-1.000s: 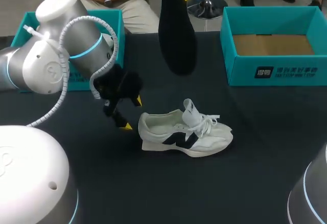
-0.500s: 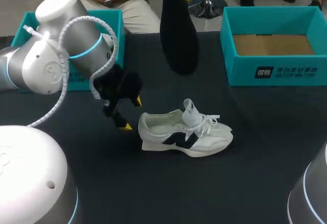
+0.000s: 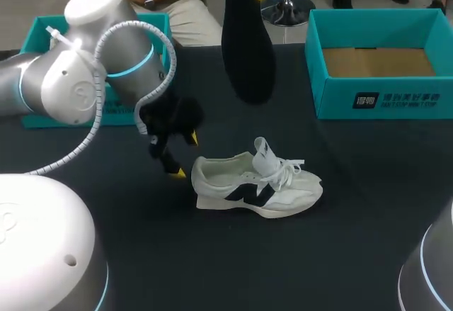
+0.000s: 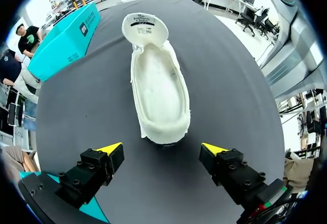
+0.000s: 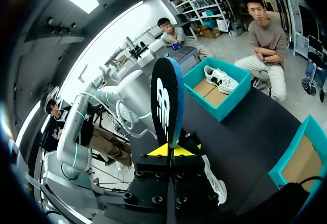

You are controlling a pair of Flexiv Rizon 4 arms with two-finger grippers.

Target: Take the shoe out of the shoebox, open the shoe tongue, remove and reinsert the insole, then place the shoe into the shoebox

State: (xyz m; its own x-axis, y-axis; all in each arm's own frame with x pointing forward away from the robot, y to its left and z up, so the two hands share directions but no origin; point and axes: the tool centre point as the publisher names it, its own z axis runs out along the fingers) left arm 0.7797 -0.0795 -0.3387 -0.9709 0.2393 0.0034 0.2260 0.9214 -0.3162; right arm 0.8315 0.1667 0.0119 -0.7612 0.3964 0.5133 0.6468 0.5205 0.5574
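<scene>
The white lace-up shoe (image 3: 258, 187) stands on the black table (image 3: 354, 219). The left gripper (image 3: 184, 156) sits at its heel, fingers wide open, touching nothing. The right gripper (image 5: 171, 150) pinches the long black insole (image 3: 246, 42) up in the air. The teal cardboard shoebox (image 3: 382, 102) stands well apart.

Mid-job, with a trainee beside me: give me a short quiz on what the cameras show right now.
1. True or false: the white shoe lies inside the shoebox.
2. The left gripper is: A) shut on the heel; B) open, close to the heel; C) inside the shoebox.
3. Which gripper holds the insole up above the table?
Key: 1 false, it lies on the table, outside the shoebox; 2 B; 3 the right gripper.
</scene>
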